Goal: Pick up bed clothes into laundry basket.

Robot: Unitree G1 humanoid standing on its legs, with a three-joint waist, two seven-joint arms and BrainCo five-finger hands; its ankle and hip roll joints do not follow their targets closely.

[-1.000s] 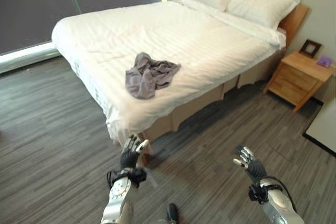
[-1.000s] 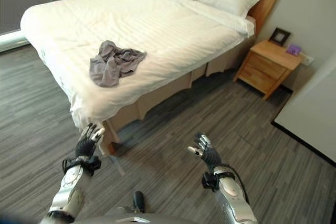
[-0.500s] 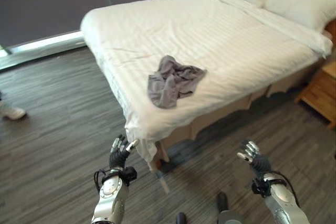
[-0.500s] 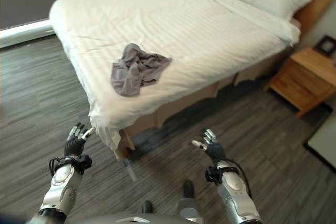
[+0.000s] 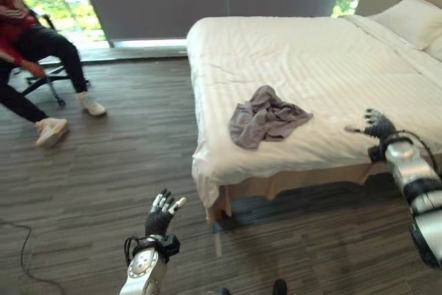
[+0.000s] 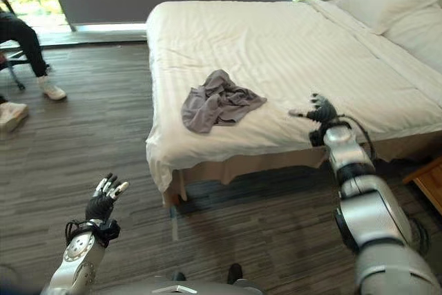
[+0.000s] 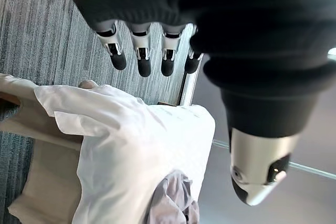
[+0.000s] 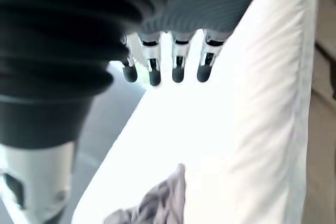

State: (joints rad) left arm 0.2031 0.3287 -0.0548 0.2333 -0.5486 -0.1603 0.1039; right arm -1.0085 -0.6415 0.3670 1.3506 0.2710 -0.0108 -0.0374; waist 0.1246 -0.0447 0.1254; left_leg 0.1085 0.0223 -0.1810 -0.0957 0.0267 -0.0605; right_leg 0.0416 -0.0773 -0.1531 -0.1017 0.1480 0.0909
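Grey clothes (image 5: 265,116) lie crumpled on the near part of your white bed (image 5: 324,53). In the left eye view, your right hand (image 5: 375,125) is raised over the bed's near edge, right of the clothes and apart from them, fingers spread, empty. Your left hand (image 5: 161,214) is low over the wood floor (image 5: 103,170), fingers relaxed, empty. A person (image 5: 27,39) sits on a chair at far left. Your left wrist view shows straight fingers (image 7: 142,56) above the bed's corner. Your right wrist view shows straight fingers (image 8: 176,61) over the sheet, the clothes beyond.
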